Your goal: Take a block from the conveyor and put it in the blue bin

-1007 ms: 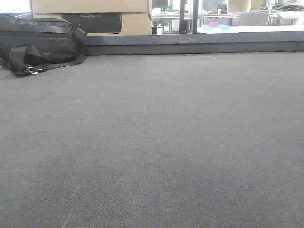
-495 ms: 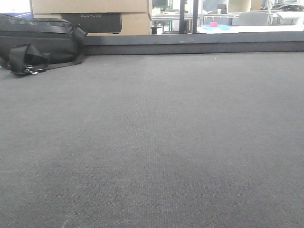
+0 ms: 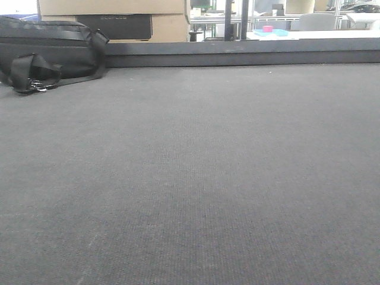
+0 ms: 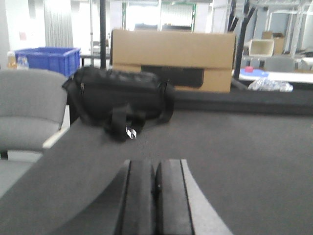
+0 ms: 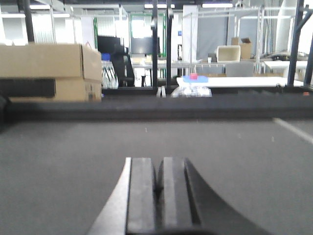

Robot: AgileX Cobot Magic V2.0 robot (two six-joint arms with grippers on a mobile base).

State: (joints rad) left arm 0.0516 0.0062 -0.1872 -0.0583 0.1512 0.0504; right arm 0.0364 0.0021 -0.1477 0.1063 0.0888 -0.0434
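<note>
The conveyor is a wide dark grey woven belt that fills the front view, edged by a dark rail at the far side. No block shows on the belt in any view. My left gripper is shut and empty, low over the belt. My right gripper is shut and empty, low over the belt. A blue bin stands beyond the belt's left end in the left wrist view. Neither gripper shows in the front view.
A black bag lies on the belt's far left, also in the left wrist view. Cardboard boxes stand behind the rail. A grey chair is left of the belt. A distant white table carries a pink item.
The front view has shifted slightly: the far rail and the bag sit a little higher in frame. Nothing on the belt has moved.
</note>
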